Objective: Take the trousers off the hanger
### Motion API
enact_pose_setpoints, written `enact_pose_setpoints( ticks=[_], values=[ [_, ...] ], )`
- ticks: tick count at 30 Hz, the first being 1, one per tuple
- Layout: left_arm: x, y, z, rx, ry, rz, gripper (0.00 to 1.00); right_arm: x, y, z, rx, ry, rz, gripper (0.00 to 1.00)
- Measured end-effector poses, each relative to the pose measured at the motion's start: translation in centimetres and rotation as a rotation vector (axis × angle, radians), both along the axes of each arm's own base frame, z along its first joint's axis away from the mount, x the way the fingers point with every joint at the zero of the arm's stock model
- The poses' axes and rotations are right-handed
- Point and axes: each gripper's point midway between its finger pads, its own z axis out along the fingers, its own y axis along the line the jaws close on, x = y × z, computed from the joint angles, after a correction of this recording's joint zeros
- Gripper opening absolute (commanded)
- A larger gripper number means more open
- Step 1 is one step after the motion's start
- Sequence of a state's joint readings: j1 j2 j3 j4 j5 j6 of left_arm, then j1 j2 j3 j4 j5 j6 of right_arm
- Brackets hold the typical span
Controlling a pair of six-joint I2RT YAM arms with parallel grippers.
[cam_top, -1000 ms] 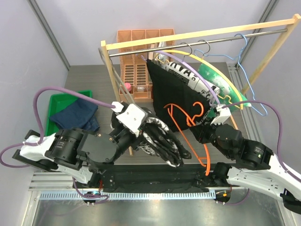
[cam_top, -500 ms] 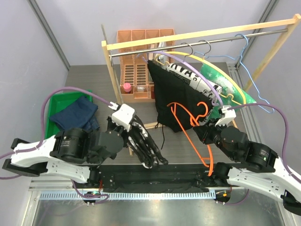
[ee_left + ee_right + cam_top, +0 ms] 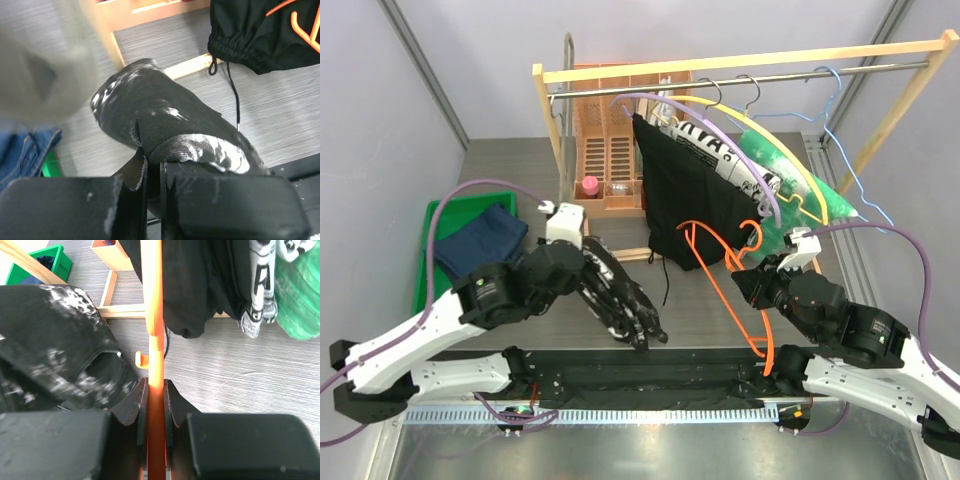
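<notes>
The black white-speckled trousers (image 3: 620,303) hang in a bunch from my left gripper (image 3: 582,272), clear of the orange hanger (image 3: 718,268). In the left wrist view the left gripper (image 3: 153,167) is shut on a fold of these trousers (image 3: 165,117). My right gripper (image 3: 757,277) is shut on the hanger's curved shoulder. The right wrist view shows the hanger's shoulder pinched between the right gripper (image 3: 155,390) fingers, with the speckled trousers (image 3: 55,340) to its left. The navy trousers (image 3: 475,240) lie in the green bin (image 3: 428,262).
A wooden rack (image 3: 720,68) spans the back and carries a plain black garment (image 3: 685,195), a lettered cloth (image 3: 720,155), a green garment (image 3: 790,180) and a blue wire hanger (image 3: 850,150). An orange organiser tray (image 3: 615,150) stands behind the rack's left post.
My left arm has swung left, carrying the speckled trousers away from the orange hanger. The right gripper has kept its hold on the hanger and barely moved.
</notes>
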State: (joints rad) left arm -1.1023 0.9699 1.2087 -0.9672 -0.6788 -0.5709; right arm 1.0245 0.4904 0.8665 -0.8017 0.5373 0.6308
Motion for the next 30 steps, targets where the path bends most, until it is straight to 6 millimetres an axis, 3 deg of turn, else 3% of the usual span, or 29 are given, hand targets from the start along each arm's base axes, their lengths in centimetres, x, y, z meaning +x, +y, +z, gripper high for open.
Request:
enact_pose_setpoints(
  ticks=[5,11,20,24,30],
  values=[
    [-1.3,2.6,0.6,-0.111,-0.013,0.043,0.0,0.0,0.0,-0.4,-0.005,0.004,0.001,0.01],
    [-1.7,4.4,0.9,-0.095,-0.019,0.079,0.0,-0.1,0.2,-0.8,-0.005,0.01,0.012,0.01],
    [-1.6,3.9,1.5,-0.083,-0.024,0.048,0.0,-0.2,0.5,-0.6,0.006,0.011,0.023,0.01],
    [-2.8,4.5,3.4,-0.164,-0.037,-0.007,0.01,-0.3,0.3,-0.5,0.017,0.006,0.023,0.01],
    [-3.9,4.8,10.3,-0.289,-0.111,-0.097,0.0,-0.4,0.3,-0.3,0.028,0.003,0.023,0.01]
  ],
)
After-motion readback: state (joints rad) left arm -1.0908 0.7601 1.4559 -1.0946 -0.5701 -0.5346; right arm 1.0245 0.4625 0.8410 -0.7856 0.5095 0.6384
